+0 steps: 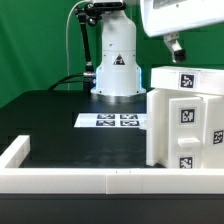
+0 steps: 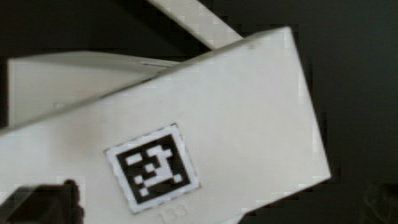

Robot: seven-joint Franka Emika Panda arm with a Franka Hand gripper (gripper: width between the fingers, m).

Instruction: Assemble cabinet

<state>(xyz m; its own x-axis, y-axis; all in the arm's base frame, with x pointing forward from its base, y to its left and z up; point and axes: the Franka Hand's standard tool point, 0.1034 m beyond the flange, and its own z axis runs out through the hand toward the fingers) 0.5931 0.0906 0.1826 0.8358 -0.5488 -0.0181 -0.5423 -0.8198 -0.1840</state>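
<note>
The white cabinet body [image 1: 186, 125] stands at the exterior view's right, with square black-and-white tags on its front and side. A white panel with a tag [image 1: 186, 78] lies on top of it. My gripper [image 1: 175, 48] hangs just above that top panel, apart from it. In the wrist view the white tagged panel [image 2: 178, 110] fills most of the picture, tilted, with its tag [image 2: 160, 168] close under my gripper [image 2: 214, 205]. One dark finger [image 2: 45, 205] shows at the edge, standing wide of the panel. The jaws are open and hold nothing.
The marker board [image 1: 112, 121] lies flat on the black table in front of the robot's base [image 1: 115, 70]. A low white rim [image 1: 70, 180] edges the table's front and the exterior view's left side [image 1: 14, 150]. A green backdrop stands behind.
</note>
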